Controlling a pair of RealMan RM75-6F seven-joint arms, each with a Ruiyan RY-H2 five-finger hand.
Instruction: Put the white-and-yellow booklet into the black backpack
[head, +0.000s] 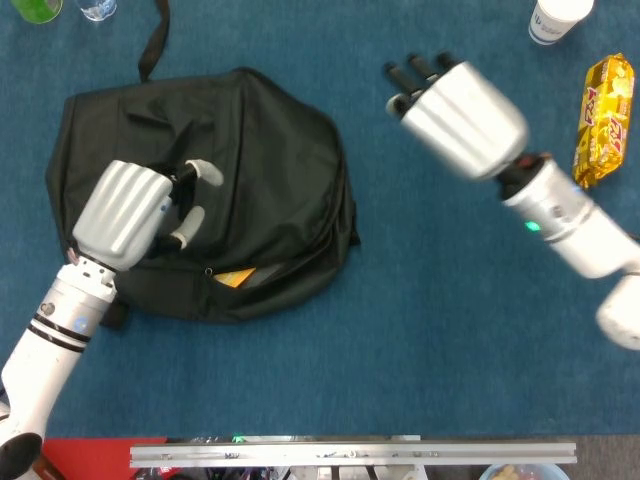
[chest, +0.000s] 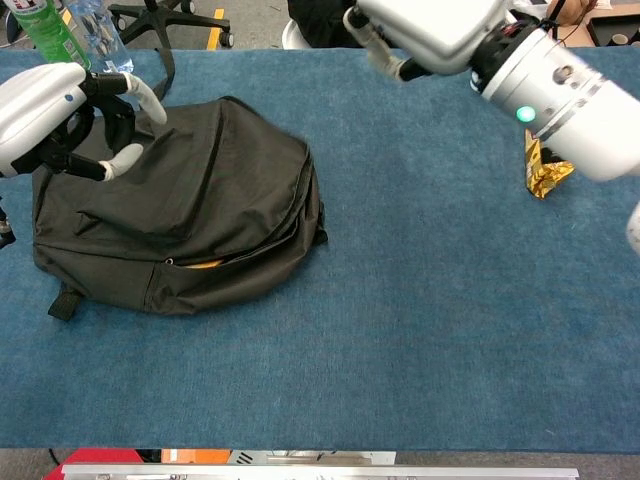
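The black backpack (head: 215, 170) (chest: 200, 200) lies flattened on the blue table, its top flap fallen over the opening. Of the white-and-yellow booklet only a small yellow corner (head: 236, 277) (chest: 204, 264) shows in the zip slit at the near side; everything else of it is hidden inside. My left hand (head: 135, 212) (chest: 55, 112) hovers at the bag's left side with its fingers apart over the fabric, holding nothing. My right hand (head: 458, 112) (chest: 425, 28) is raised well right of the bag, fingers extended and empty.
A yellow snack packet (head: 603, 120) (chest: 541, 172) lies at the far right, with a paper cup (head: 556, 18) behind it. A green bottle (chest: 40, 25) and a clear bottle (chest: 100, 35) stand behind the bag at the left. The bag's strap (head: 155, 40) trails backwards.
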